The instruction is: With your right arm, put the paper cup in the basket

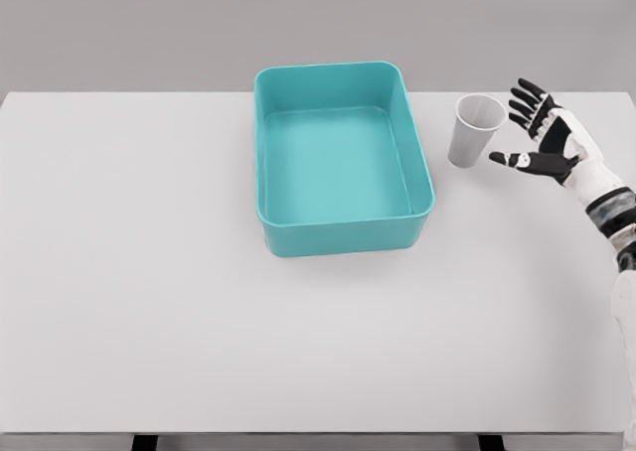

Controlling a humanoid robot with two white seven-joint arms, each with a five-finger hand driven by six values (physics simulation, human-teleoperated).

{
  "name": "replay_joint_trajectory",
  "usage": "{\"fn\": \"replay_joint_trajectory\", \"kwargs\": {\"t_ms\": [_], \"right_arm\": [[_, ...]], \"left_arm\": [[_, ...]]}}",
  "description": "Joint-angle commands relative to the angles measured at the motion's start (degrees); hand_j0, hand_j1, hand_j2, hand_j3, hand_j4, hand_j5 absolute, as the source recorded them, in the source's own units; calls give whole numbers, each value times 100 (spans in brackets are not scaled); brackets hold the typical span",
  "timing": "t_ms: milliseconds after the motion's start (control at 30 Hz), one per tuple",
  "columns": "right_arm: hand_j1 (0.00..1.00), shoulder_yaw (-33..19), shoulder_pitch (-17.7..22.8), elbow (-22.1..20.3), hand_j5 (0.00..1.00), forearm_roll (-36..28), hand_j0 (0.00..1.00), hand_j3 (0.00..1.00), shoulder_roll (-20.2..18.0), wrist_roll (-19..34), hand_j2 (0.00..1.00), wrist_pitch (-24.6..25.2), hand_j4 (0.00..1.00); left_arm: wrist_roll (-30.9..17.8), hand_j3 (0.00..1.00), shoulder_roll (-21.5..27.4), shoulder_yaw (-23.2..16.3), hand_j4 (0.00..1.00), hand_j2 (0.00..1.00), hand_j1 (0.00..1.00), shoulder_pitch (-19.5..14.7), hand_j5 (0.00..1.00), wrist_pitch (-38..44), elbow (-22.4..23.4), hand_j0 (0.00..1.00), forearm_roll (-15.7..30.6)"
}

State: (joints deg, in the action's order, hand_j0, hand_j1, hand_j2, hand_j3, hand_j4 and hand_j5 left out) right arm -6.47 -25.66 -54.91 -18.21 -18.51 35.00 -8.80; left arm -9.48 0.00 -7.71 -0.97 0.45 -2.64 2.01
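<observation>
So far, little of the task looks done. On a white table, the cup stands upright just right of the teal basket, outside it. The right hand hovers just beside the cup, fingers spread apart, holding nothing. Grasping, lifting and placing the cup in the basket all remain.

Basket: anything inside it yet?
Nothing visible inside the teal basket: its floor shows bare. The near wall hides a thin strip of floor behind it. The paper cup stands upright on the table to its right, beside the open right robot hand.
</observation>
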Motion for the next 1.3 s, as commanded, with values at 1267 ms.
{"fn": "replay_joint_trajectory", "kwargs": {"t_ms": [1267], "right_arm": [[100,102,-642,1290,100,266,100,100,261,0,100,-289,100]], "left_arm": [[-1,100,0,-2,100,100,100,0,100,8,0,100,1]]}}
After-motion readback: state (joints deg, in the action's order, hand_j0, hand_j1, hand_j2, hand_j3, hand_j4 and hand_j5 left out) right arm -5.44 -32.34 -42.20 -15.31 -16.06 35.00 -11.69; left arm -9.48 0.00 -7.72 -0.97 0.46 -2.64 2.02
